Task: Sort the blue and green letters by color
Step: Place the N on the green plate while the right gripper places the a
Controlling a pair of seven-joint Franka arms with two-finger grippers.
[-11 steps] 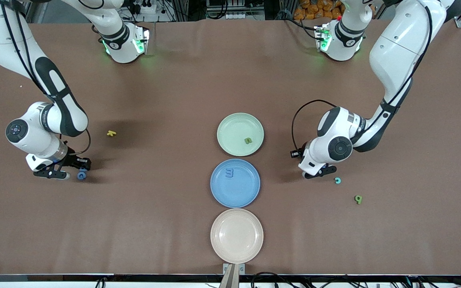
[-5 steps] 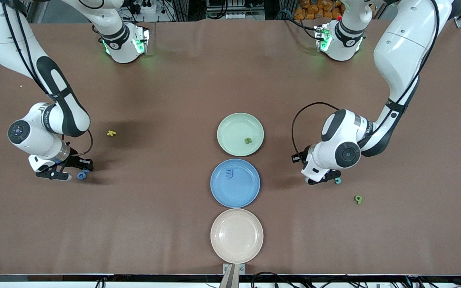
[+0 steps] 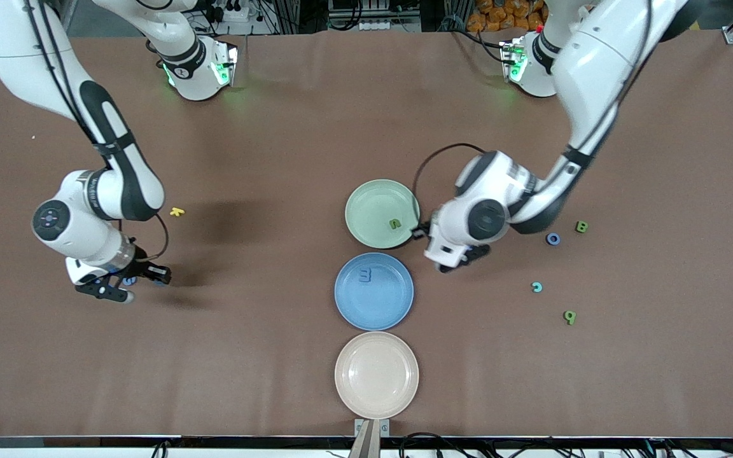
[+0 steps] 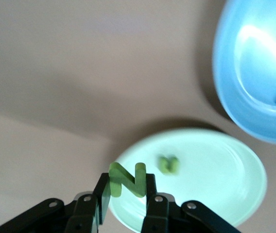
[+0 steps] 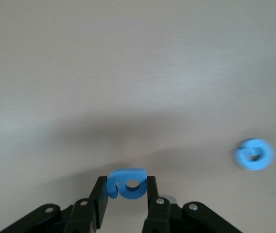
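Carrying: left gripper [image 4: 128, 196] pinching green N [image 4: 127, 178], now beside green plate [image 3: 366, 197]; right gripper [image 5: 127, 200] pinching lifted blue letter [image 5: 126, 184].

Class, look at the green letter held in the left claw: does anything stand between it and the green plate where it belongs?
Nothing visible does. The left claw holds the green letter over the rim of the green plate, whose only content is another green letter.

The left arm reaches in from its base, elbow bent, its wrist hanging over the middle of the counter; the left pincer [image 4: 127, 204] is clamped on a green letter [image 4: 127, 179]. The right arm bends down at its own end of the counter, and the right pincer [image 5: 127, 204] grips a blue letter [image 5: 127, 183].
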